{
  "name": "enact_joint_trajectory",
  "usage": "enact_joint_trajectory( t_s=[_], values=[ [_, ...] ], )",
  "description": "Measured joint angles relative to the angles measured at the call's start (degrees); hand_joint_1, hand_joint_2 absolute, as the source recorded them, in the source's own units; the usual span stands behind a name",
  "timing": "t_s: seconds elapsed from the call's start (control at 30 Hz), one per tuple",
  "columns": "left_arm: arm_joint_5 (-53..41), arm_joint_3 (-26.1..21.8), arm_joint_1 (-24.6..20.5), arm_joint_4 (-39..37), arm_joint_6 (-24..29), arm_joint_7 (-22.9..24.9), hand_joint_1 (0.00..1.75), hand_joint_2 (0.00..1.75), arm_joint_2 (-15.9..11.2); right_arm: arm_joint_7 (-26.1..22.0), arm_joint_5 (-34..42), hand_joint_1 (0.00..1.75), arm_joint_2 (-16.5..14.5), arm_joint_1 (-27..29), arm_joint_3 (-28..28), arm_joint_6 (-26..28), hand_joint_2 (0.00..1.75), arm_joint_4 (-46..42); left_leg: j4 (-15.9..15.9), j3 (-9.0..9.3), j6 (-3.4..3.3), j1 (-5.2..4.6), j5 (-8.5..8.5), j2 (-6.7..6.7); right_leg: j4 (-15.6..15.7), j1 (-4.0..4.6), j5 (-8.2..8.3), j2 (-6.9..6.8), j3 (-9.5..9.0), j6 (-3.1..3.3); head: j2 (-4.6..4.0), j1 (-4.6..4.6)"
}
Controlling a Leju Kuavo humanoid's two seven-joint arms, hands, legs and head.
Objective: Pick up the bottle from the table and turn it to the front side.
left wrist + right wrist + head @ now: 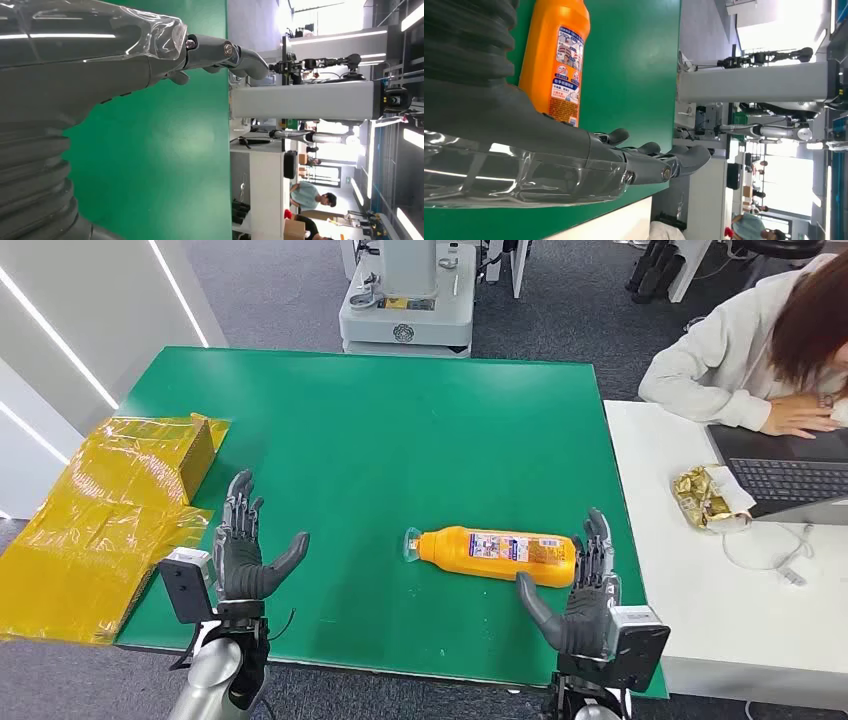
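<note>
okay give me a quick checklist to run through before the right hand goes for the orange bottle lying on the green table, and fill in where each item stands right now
1. Bottle lies flat on the green table, apart from the edges: ok.
2. Right hand open, nothing in it, beside the bottle's base end: ok.
3. Right hand touching the bottle: cannot tell; the thumb looks very near.
4. Left hand open, well apart from the bottle: ok.
5. Path free: the yellow box sits at the table's far left, away from the bottle: ok.
6. Label faces up; whether that is the front side: cannot tell.
</note>
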State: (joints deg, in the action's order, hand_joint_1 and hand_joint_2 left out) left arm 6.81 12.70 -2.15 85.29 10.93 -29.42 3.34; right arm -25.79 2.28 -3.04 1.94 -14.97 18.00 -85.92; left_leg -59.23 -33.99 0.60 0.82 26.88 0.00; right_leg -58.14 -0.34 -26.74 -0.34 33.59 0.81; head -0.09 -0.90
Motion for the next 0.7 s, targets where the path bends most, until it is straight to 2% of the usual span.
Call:
enact_joint_trajectory(
  t_s=[0.7],
  values=[
    [-0.05,0.0,-0.03,0.0,0.0,0.0,0.0,1.75,0.04,0.0,-0.06,0.0,0.0,-0.18,0.02,-0.03,1.75,0.44,0.0,0.01,0.0,0.0,0.0,0.0,0.0,0.0,0.0,0.0,0.0,0.0,0.0,0.0]
  ],
)
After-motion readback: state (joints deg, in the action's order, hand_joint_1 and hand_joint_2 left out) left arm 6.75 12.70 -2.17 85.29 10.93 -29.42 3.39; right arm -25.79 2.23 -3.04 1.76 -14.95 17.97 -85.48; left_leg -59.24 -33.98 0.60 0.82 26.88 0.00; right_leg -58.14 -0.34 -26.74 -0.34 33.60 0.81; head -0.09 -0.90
